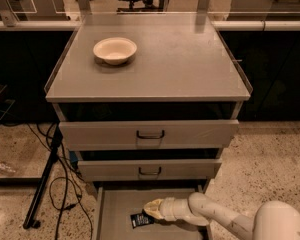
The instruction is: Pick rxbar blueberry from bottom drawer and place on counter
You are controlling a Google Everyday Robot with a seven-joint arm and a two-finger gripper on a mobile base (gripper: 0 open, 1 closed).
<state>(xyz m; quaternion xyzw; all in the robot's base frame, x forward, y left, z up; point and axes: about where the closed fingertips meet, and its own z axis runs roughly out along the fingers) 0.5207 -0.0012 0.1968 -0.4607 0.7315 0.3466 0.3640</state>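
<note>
The rxbar blueberry (141,219), a small dark wrapper with white lettering, lies flat on the floor of the open bottom drawer (115,209). My gripper (152,209) reaches into that drawer from the right on a white arm, its cream tip just right of and touching or nearly touching the bar's upper right end. The grey counter (180,59) is the cabinet's top, above the two upper drawers.
A cream bowl (115,50) sits at the counter's back left. The two upper drawers with dark handles (150,134) are slightly pulled out above the bottom drawer. A black stand and cables (45,184) are on the floor at left.
</note>
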